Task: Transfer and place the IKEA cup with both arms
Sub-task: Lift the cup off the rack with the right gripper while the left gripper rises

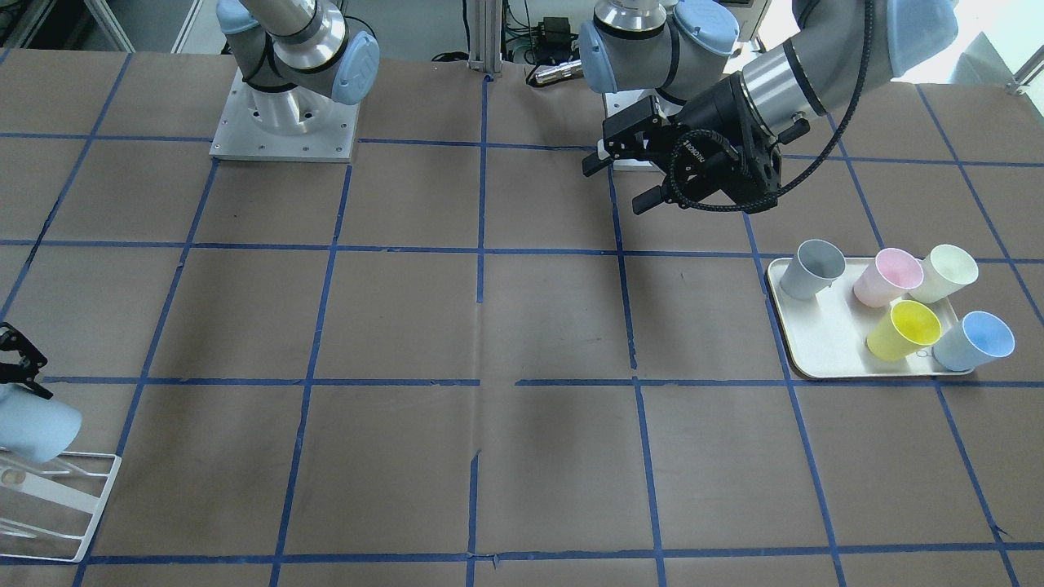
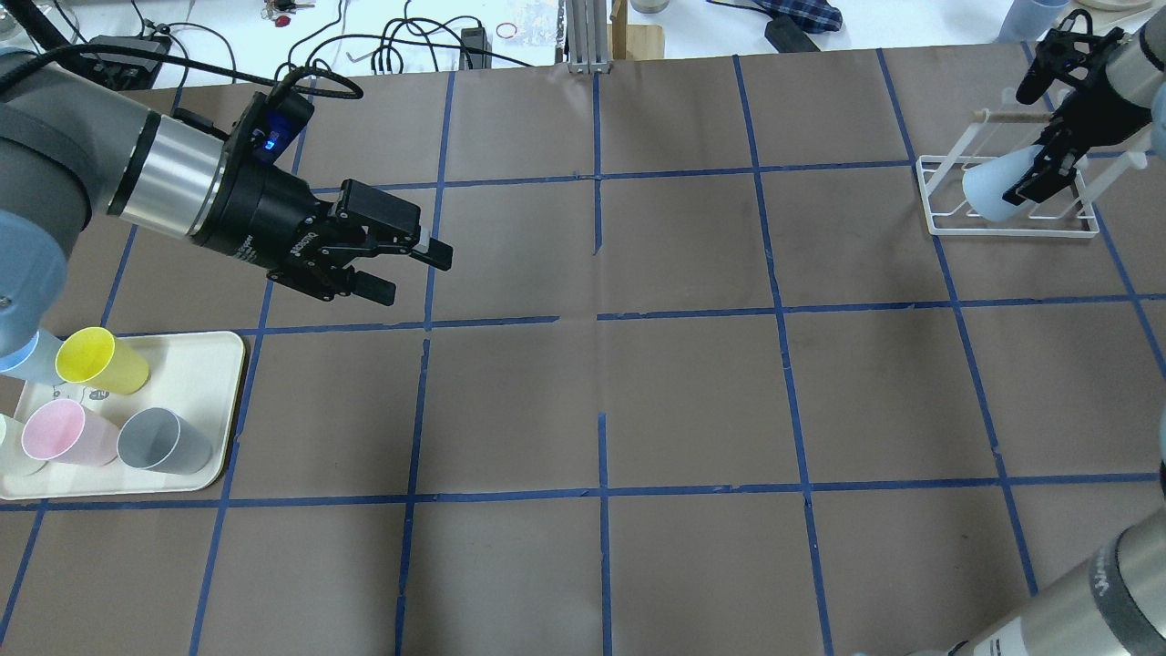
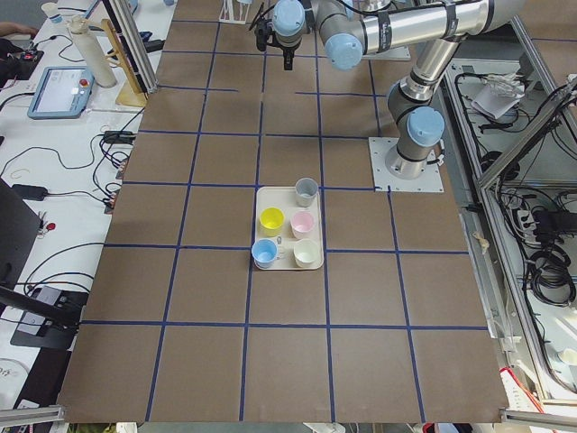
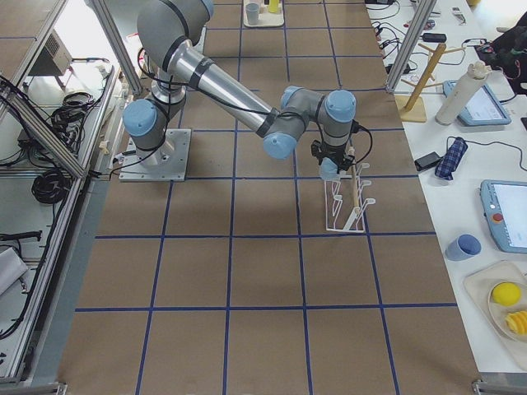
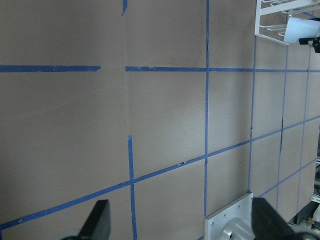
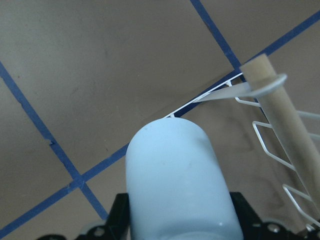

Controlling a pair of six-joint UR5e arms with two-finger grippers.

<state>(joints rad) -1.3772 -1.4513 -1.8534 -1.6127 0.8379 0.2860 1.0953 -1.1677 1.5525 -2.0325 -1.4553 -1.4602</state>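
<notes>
The pale blue IKEA cup (image 2: pixel 988 187) lies tilted, base outward, over the white wire rack (image 2: pixel 1011 230) at the table's far right corner. My right gripper (image 2: pixel 1034 178) is shut on the cup. In the right wrist view the cup (image 6: pixel 175 175) fills the space between the fingers (image 6: pixel 120 217), next to the rack's wooden dowel (image 6: pixel 282 120). It also shows at the front view's left edge (image 1: pixel 33 424). My left gripper (image 2: pixel 410 273) is open and empty, hovering above the table on the left, beyond the tray. A look-alike blue cup (image 1: pixel 975 341) stands on the tray.
A cream tray (image 1: pixel 816 342) on the robot's left holds the grey (image 1: pixel 811 269), pink (image 1: pixel 887 277), pale cream (image 1: pixel 944 273) and yellow (image 1: pixel 903 330) cups. Blue tape lines grid the brown table. Cables and gear lie beyond the far edge (image 2: pixel 410 41).
</notes>
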